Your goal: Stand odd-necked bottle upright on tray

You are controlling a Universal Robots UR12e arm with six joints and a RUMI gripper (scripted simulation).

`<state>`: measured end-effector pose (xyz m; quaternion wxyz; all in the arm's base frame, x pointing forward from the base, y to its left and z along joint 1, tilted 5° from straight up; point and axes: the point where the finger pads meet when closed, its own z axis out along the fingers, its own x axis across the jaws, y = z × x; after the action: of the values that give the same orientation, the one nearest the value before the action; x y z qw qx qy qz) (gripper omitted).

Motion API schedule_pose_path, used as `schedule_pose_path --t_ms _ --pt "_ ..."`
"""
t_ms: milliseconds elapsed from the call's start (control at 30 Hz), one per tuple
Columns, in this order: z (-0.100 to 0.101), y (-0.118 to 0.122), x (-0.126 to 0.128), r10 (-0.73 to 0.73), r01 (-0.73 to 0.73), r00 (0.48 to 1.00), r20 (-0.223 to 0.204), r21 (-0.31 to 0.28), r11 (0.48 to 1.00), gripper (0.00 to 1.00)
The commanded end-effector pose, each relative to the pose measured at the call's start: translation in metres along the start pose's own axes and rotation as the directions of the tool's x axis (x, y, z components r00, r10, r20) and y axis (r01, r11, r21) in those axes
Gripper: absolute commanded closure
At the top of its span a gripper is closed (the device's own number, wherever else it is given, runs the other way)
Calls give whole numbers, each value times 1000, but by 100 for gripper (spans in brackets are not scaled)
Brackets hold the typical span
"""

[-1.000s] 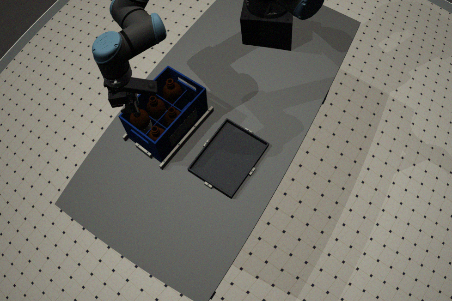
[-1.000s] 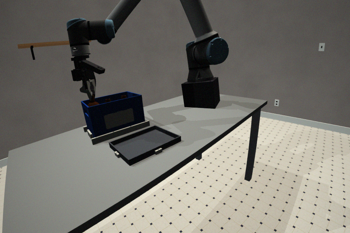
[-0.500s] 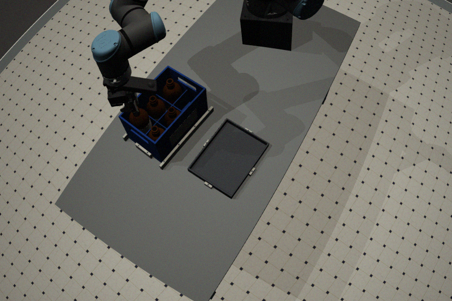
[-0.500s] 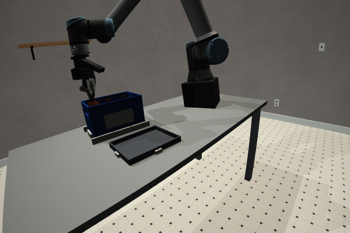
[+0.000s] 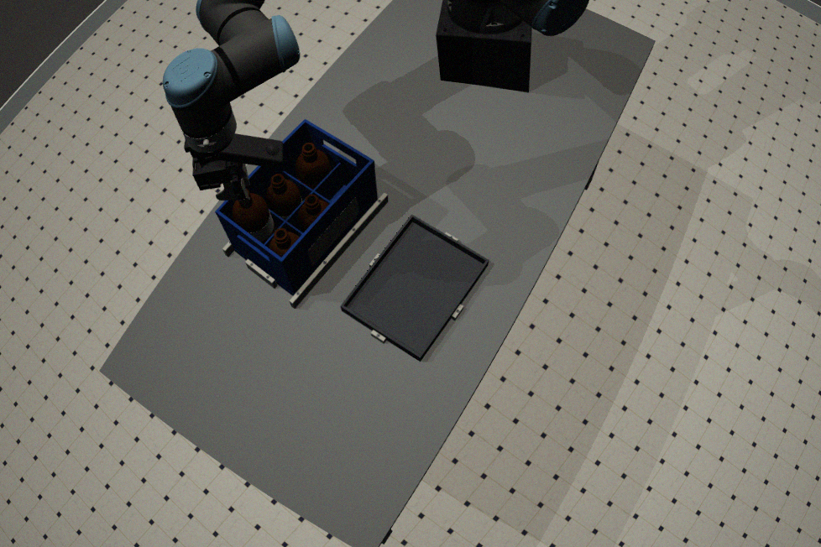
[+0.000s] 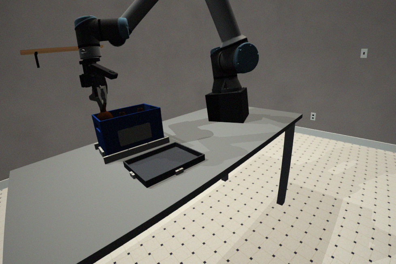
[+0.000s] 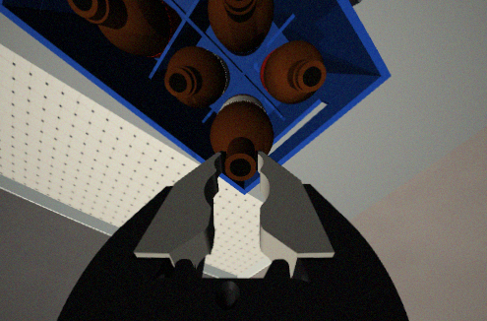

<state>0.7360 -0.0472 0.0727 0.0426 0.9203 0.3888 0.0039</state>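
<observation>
The gripper [image 5: 243, 195] [image 6: 103, 105] [image 7: 240, 152] is pinching the neck of one brown bottle [image 5: 250, 212] [image 6: 105, 116] [image 7: 241, 128] between its fingertips. This bottle is occupying an end compartment of the blue crate [image 5: 368, 186] [image 6: 105, 137] [image 7: 383, 74], on the side away from the tray; its shoulder is rising above the crate's rim while its lower body is remaining inside the walls. The other four bottles [image 5: 282, 195] [image 6: 121, 113] [image 7: 196, 79] are standing lower in the crate, the nearest ones leaving little room between shoulders and dividers. A long pale strip [image 5: 341, 248] [image 6: 136, 150] is running along the foot of the crate's tray-facing wall. The black tray [image 5: 450, 240] [image 6: 164, 157] is lying beside the crate, a narrow band of table [image 5: 231, 387] [image 6: 64, 199] [image 7: 440, 64] separating them. Beyond the crate's held-bottle end, the table is extending widely. The crate's wall is hiding most of the bottles in the exterior view, and the wrist view is cutting off two at its upper border. Darkness is obscuring the neck widths, so which bottle is differing cannot be told.
</observation>
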Motion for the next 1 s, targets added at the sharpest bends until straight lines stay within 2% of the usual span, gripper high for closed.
schedule_pose_path --t_ms 0,500,967 --pt "-10 3 3 -1 1 1000 -3 -7 1000 100" --pt "-25 4 3 -1 0 1000 -3 -7 1000 100" --pt "-28 4 3 0 0 1000 -3 -6 1000 100"
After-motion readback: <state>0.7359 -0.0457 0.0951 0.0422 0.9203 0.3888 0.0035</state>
